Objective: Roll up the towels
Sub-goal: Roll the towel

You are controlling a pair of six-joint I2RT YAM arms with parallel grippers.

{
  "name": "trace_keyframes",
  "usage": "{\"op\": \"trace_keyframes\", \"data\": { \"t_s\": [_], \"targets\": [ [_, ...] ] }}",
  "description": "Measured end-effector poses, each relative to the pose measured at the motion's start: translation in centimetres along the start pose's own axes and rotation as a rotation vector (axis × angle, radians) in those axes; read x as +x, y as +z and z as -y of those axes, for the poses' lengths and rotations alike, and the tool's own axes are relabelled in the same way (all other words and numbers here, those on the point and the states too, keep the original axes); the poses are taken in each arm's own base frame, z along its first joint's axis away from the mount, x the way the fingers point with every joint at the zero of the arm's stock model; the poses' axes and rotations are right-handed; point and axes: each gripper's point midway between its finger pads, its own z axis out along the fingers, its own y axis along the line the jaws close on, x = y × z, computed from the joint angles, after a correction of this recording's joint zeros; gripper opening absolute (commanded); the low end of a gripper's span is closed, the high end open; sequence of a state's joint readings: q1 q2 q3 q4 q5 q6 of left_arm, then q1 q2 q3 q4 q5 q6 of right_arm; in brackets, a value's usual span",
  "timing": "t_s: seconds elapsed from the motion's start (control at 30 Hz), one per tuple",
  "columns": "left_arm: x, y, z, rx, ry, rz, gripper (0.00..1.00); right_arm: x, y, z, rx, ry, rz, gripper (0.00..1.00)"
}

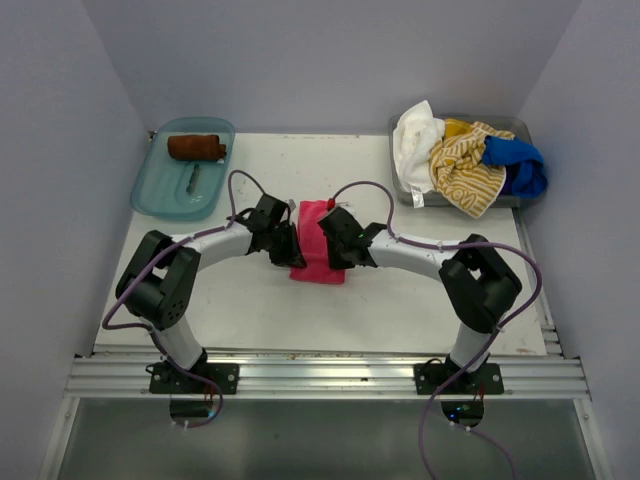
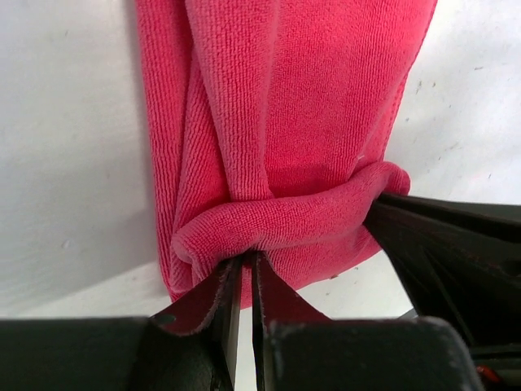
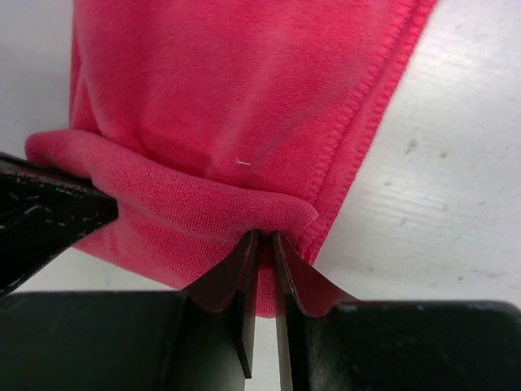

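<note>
So the hot pink soft cloth towel (image 1: 318, 270) is sitting dead centre on the white tabletop (image 1: 420, 300), with a first fold already turned over along one edge. The left jaws at its 9 o'clock side and the right jaws at 3 o'clock are both nearly closed, each pinching one end of that fold. My take: walk both ends over together at the same pace and keep the fold snug. Don't tug sideways, or you'll probably end up with a lopsided cone.

No legible text — none anywhere
</note>
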State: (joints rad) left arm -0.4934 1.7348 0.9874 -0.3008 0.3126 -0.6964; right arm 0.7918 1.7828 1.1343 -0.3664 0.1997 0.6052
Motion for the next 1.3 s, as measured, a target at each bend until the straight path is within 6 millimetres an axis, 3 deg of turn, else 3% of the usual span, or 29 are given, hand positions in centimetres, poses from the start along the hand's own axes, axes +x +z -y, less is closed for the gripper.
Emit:
{"op": "trace_keyframes", "data": {
  "t_s": [0.1,0.23,0.4,0.6,0.83,1.0,1.17,1.3],
  "targets": [
    [0.9,-0.9,-0.6,-0.012,0.007,0.003,0.13,1.5,-0.6,-1.7,-0.027,-0.027,-0.012,0.17],
    [2.4,-1.8,-1.4,-0.023,0.016,-0.011,0.13,3.9,-0.9,-2.2,-0.047,-0.006,-0.032,0.15],
    [4.2,-2.9,-2.4,-0.03,0.043,-0.033,0.13,5.4,-2.0,-2.6,-0.087,0.069,-0.017,0.16],
    [4.9,-2.8,-2.8,-0.035,0.066,-0.06,0.12,8.0,-4.1,-4.5,-0.112,0.014,-0.045,0.3],
    [4.8,-2.2,-2.8,-0.032,0.084,-0.088,0.12,5.8,-7.7,-5.5,-0.11,-0.11,0.046,0.47],
    [4.6,-2.2,-2.6,-0.029,0.102,-0.091,0.12,5.3,-9.4,-8.0,-0.121,-0.328,0.12,0.56],
    [4.5,-2.1,-2.5,-0.024,0.11,-0.096,0.12,7.5,-8.2,-10.6,-0.114,-0.58,0.138,0.57],
    [4.5,-2.0,-2.4,-0.022,0.111,-0.101,0.12,8.6,-6.1,-10.0,-0.057,-0.708,0.121,0.57]
  ]
}}
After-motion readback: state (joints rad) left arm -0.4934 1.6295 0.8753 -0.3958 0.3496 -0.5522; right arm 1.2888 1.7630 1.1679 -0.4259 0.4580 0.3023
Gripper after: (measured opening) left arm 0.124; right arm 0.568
